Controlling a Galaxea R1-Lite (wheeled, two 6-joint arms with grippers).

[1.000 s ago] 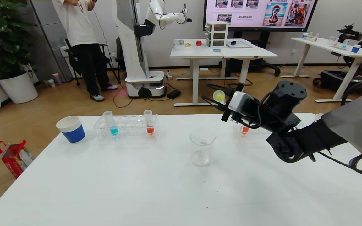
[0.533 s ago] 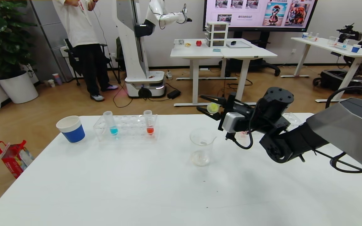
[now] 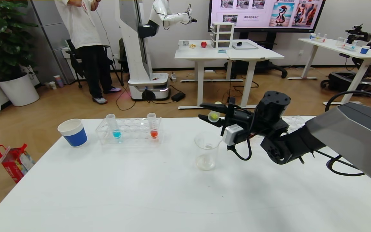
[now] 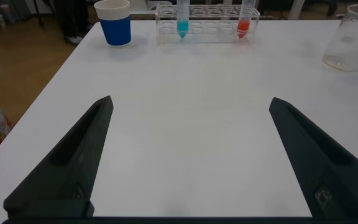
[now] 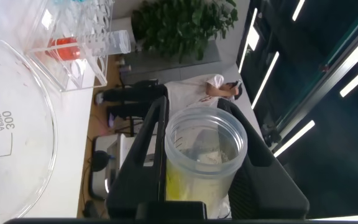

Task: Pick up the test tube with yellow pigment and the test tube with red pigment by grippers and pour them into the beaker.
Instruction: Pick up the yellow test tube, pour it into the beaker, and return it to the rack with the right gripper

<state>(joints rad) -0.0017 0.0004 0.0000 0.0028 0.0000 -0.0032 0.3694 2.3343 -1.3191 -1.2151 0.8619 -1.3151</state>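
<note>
My right gripper (image 3: 212,114) is shut on the test tube with yellow pigment (image 3: 213,116) and holds it tipped on its side just above and behind the rim of the clear beaker (image 3: 206,149). In the right wrist view the tube's open mouth (image 5: 206,149) sits between the fingers, yellow liquid pooled along one side, with the beaker's rim (image 5: 23,124) close by. The test tube with red pigment (image 3: 153,126) stands upright in the clear rack (image 3: 129,130), also seen in the left wrist view (image 4: 245,17). My left gripper (image 4: 190,109) is open and empty over the bare table.
A tube with blue liquid (image 3: 114,127) stands in the same rack. A blue-and-white paper cup (image 3: 73,132) stands left of the rack. A second clear rack (image 3: 296,121) lies behind my right arm. A person and another robot stand beyond the table.
My right gripper has carried the yellow tube left and lower, to just above the beaker, and has rolled it further onto its side.
</note>
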